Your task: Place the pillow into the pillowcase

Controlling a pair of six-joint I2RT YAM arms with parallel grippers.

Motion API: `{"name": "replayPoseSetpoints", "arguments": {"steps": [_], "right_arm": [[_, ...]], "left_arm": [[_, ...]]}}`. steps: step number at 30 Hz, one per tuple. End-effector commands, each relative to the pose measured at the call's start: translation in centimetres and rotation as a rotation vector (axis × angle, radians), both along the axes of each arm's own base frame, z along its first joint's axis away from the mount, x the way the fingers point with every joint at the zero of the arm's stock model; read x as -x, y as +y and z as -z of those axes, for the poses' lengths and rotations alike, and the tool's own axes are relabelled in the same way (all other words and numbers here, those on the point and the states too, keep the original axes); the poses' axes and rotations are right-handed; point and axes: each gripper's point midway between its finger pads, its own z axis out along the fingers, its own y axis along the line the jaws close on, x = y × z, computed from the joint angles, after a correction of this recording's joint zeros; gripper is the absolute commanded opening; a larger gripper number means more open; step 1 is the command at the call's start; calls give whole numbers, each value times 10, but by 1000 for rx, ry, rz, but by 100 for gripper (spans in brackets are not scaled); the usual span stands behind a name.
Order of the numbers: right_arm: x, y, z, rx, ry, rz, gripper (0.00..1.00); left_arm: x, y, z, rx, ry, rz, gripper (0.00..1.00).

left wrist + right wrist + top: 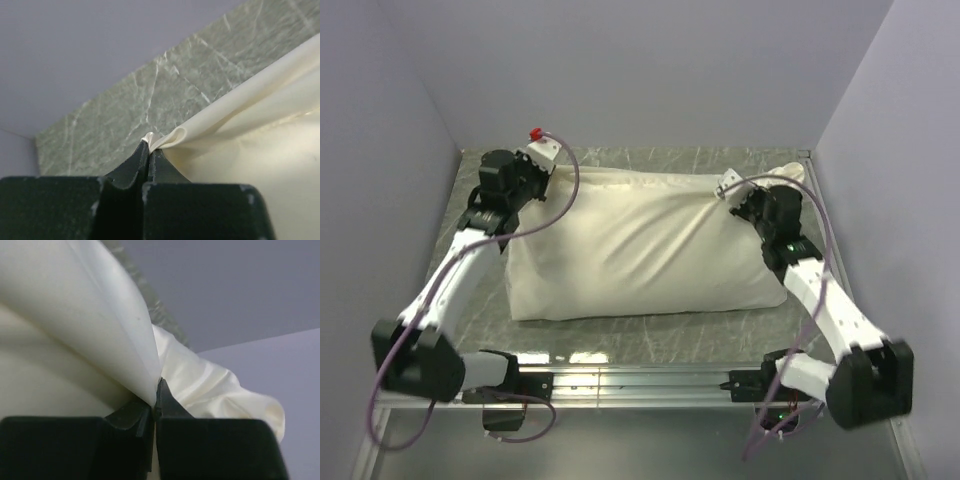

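Observation:
The cream pillowcase (640, 245) hangs plump and wrinkled from both grippers over the table, its right end bunched up at the far right corner (785, 172). The pillow does not show as a separate surface; the bulging sack hides it. My left gripper (553, 170) is at the far left corner, shut on a small fold of the pillowcase (260, 150); its tips (148, 145) meet with cloth pinched between them. My right gripper (740, 200) is at the far right end. It (159, 385) is shut on a taut edge of the pillowcase (100, 315), with shiny gathered cloth to its right.
The grey marbled tabletop (660, 160) is boxed in by pale lilac walls at the left, back and right. A metal rail (640, 378) runs along the near edge between the arm bases. Loose cables (570, 190) loop from both wrists.

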Motion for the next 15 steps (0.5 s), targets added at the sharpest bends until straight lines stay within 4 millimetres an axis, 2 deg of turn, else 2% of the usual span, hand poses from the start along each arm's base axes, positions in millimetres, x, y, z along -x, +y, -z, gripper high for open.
{"name": "replayPoseSetpoints", "arguments": {"steps": [1, 2, 3, 4, 5, 6, 7, 8, 9, 10, 11, 12, 13, 14, 15], "right_arm": [[-60, -19, -13, -53, -52, 139, 18], [-76, -20, -42, -119, -93, 174, 38], [-83, -23, -39, -139, -38, 203, 51], [-96, -27, -35, -161, -1, 236, 67], [-104, -28, -79, -249, -54, 252, 76], [-102, -32, -77, -265, 12, 266, 84], [-104, -42, -85, -291, 18, 289, 93], [-105, -43, -119, -353, -28, 281, 95], [-98, -46, -119, -363, 13, 290, 95], [-95, -49, -126, -382, 22, 289, 96], [-90, -57, -144, -419, 2, 301, 97], [-81, -52, -137, -439, 68, 279, 97], [-73, -51, -139, -457, 90, 267, 98], [-64, -61, -137, -481, 112, 287, 98], [-53, -56, -126, -497, 177, 264, 98]], "left_arm": [[-58, 9, 1, 114, -53, -19, 0], [-90, 27, 6, 166, -8, -50, 2], [-103, 31, 6, 220, 37, -45, 15], [-108, 30, 12, 303, 128, -25, 26], [-134, 54, -12, 339, 94, -68, 37], [-142, 64, -24, 358, 86, -90, 58], [-148, 72, -35, 374, 76, -114, 67], [-153, 88, -59, 370, 36, -148, 79], [-154, 95, -67, 349, 26, -163, 99], [-153, 99, -75, 330, 20, -177, 99], [-155, 110, -94, 311, -13, -215, 99], [-148, 114, -83, 303, 55, -240, 99], [-144, 117, -84, 306, 75, -249, 99], [-134, 122, -88, 317, 93, -260, 99], [-123, 121, -76, 332, 159, -259, 99]]}}
